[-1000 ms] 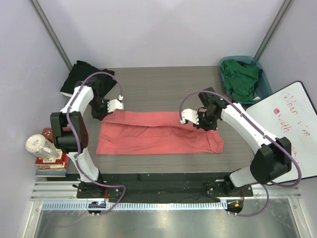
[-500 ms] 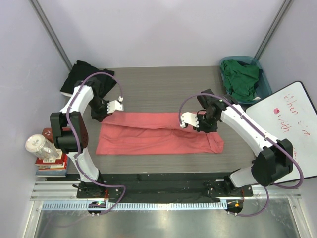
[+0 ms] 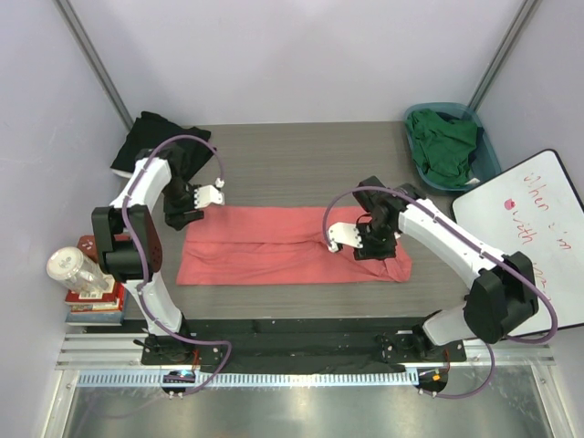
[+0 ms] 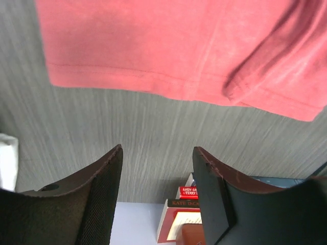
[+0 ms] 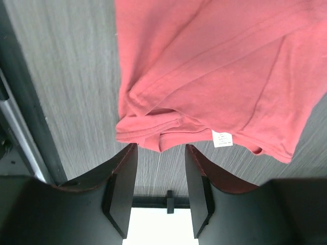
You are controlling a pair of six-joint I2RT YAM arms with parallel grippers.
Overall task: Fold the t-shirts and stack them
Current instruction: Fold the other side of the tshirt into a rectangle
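Pink shirt: we see the coral-pink shirt (image 3: pixel 274 246) lying flat at the middle of the table (image 3: pixel 292 155), folded into a long band that runs from 9 o'clock to 3 o'clock, with a soft ridge along its length.
Tag: in the right wrist view a small white tag (image 5: pixel 222 138) sits at the shirt's hem edge.
Black shirt: we find the black shirt (image 3: pixel 151 137) bunched at the table's 10 o'clock corner, partly off the edge.
Green shirt: the dark green shirt (image 3: pixel 444 146) is heaped in the teal basket (image 3: pixel 489 155) at 2 o'clock.
Left pincer: the left gripper (image 4: pixel 157 149) is released. Its jaws stand apart over bare table, with nothing between them, just off the pink shirt's end at 9 o'clock.
Right pincer: the right gripper (image 5: pixel 161 146) is also released. Its jaws are parted above a rumpled corner of the pink shirt near its 3 o'clock end, and we see no cloth pinched.
Arms: in the overhead view both arms reach in from 6 o'clock, one to each end of the pink band.
Left side: a clear bottle (image 3: pixel 75 270) rests on a stack of books (image 3: pixel 94 306) at 8 o'clock, off the table.
Right side: a whiteboard (image 3: pixel 538 237) with red writing leans at 3 o'clock, beside the basket.
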